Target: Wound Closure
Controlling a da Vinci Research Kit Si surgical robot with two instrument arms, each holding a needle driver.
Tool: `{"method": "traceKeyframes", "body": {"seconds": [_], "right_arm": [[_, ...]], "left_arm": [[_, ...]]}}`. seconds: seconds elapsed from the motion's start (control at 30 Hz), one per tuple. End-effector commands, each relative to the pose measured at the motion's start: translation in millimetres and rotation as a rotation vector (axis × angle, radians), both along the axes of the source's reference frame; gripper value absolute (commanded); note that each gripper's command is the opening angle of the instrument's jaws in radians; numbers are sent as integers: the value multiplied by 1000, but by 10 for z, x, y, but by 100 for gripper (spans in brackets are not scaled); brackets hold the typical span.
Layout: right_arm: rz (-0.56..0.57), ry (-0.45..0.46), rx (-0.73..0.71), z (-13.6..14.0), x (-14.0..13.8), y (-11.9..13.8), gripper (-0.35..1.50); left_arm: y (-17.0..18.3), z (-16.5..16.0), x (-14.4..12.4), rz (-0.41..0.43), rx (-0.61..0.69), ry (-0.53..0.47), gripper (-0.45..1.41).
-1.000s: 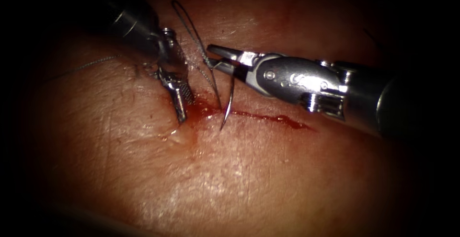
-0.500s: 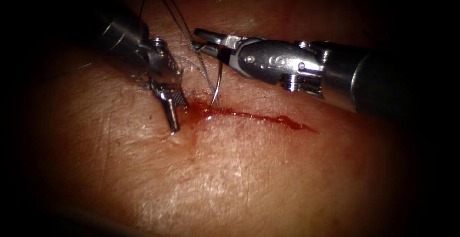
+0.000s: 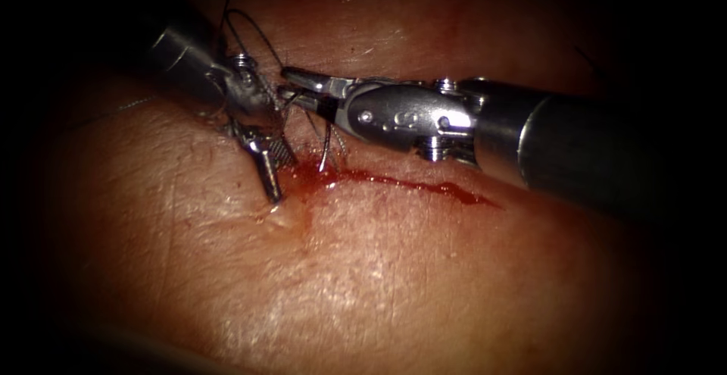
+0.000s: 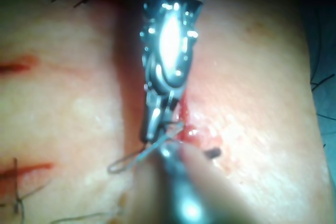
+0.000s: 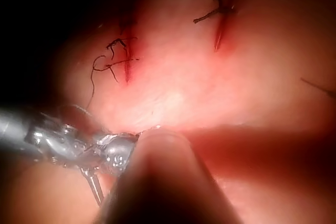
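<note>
The tissue [image 3: 394,269] has a cut [image 3: 424,185] lined with red fluid. My right tool [image 3: 301,89] reaches in from the right, its jaws shut on the curved needle [image 3: 326,148] near its thread end. The needle hangs down, and its tip meets the red fluid at the cut's left end; I cannot tell whether it is in the tissue. Just left of it, my left tool [image 3: 271,174] points downward, open and holding nothing, one jaw tip resting on the tissue at the cut's left end. Thread [image 3: 254,30] loops behind the left tool. In the left wrist view a thread loop [image 4: 131,161] lies by the left tool [image 4: 155,121].
A thin strand of thread [image 3: 113,108] trails across the tissue to the left. The right wrist view has earlier stitched cuts with dark thread ends [image 5: 116,61] [image 5: 220,22] farther along the tissue, and the left tool [image 5: 63,140] close by.
The right tool has moved left and a little up with the needle, closing on the left tool. The needle tip went from below the cut to its left end. The thread loop shifted left.
</note>
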State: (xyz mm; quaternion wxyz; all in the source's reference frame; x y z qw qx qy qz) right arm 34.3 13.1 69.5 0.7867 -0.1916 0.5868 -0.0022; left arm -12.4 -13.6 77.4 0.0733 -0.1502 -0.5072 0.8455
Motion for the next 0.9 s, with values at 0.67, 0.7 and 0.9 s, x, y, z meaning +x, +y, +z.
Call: {"method": "traceKeyframes", "body": {"seconds": [0.67,0.7,0.9], "right_arm": [[-80,32,90,-6,0,1,-35],[-87,32,94,-6,0,4,-35],[-116,26,48,-4,-3,12,-35]], "left_arm": [[-10,-91,0,-115,-144,-53,83],[-14,-94,-1,-116,-144,-51,83],[-49,-113,4,-147,-158,-78,83]]}}
